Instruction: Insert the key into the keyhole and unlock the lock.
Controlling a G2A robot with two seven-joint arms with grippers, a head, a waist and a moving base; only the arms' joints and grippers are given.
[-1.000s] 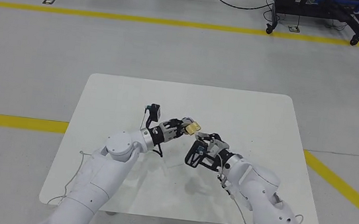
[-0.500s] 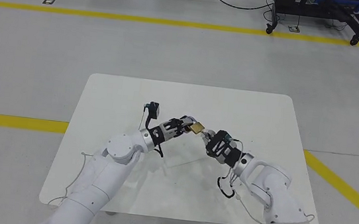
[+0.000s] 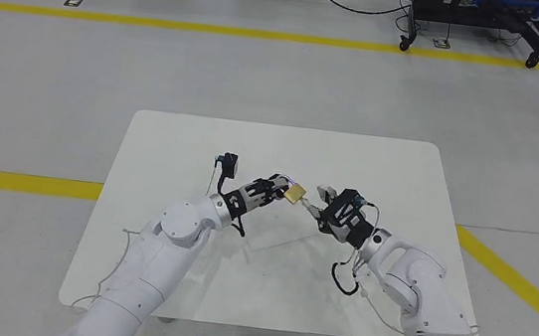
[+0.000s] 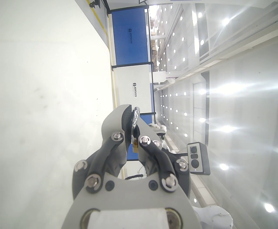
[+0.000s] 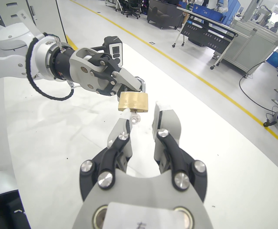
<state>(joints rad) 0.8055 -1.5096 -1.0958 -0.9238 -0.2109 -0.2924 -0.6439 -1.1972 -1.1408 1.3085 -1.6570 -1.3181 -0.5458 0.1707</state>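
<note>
A brass padlock (image 3: 294,192) hangs above the middle of the white table (image 3: 399,173). My left gripper (image 3: 280,190) is shut on its steel shackle (image 4: 136,113). In the right wrist view the padlock (image 5: 133,102) faces me, and a silver key (image 5: 136,118) sticks out of the keyhole in its underside. My right gripper (image 5: 143,111) is open just in front of the lock. One fingertip (image 5: 125,114) is right beside the key, the other (image 5: 161,108) stands clear of it. The left gripper (image 5: 130,83) grips the shackle from the other side.
Bare white tabletop (image 5: 195,141) lies under and around both grippers. The table's far edge (image 3: 284,128) and right edge (image 3: 452,239) border a grey floor with yellow lines (image 3: 265,35). Wheeled workbenches (image 5: 202,32) stand far behind.
My right wrist has turned over and the gripper has shifted up and to the right, next to the lock. The left arm and the padlock have barely moved.
</note>
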